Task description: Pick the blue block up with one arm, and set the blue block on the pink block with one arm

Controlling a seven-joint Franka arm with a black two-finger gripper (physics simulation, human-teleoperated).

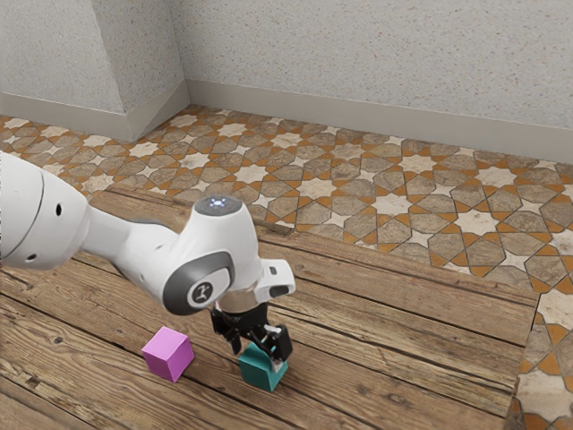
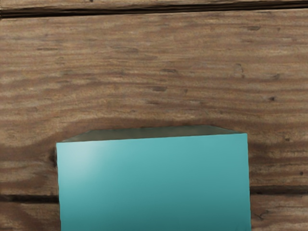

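The blue block [image 1: 261, 371], teal in colour, stands on the wooden table. In the wrist view the blue block [image 2: 154, 183] lies close under my hand, resting on the planks. My gripper [image 1: 259, 348] is lowered straight onto it, open, one finger at each side of the block's top. The pink block [image 1: 168, 353] sits on the table a short way toward the exterior view's left of the blue one, apart from it and from my gripper.
The wooden table [image 1: 385, 313] stretches toward the exterior view's right, its edge near the lower right corner. Beyond it lies a patterned tile floor [image 1: 403, 197] and a pale wall. My white arm [image 1: 134, 251] comes in from the left, above the pink block.
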